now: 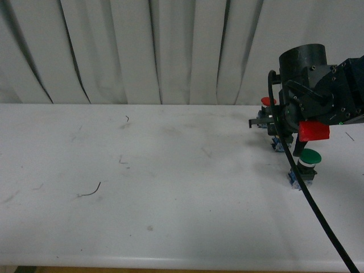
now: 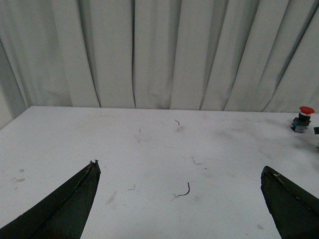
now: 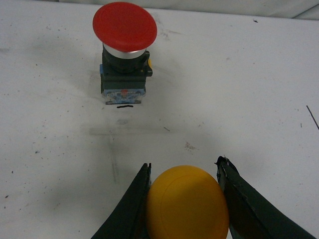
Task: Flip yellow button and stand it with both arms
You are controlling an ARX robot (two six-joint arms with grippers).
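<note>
My right fingers (image 3: 241,199) are closed on the cap of the yellow button (image 3: 187,204), one each side, near the red button (image 3: 124,30) on the counter (image 3: 239,89) — lifted or not, I cannot tell. My left fingers (image 2: 65,209) stand wide, empty, well apart. Advised: hold the cap square, turn slowly, bring the left across to steady the block.

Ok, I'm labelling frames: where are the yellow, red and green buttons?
yellow button (image 3: 187,204): right wrist view, on its domed cap.
red button (image 3: 124,26): right wrist view, middle of its cap.
green button (image 1: 310,156): front view, on its cap.
</note>
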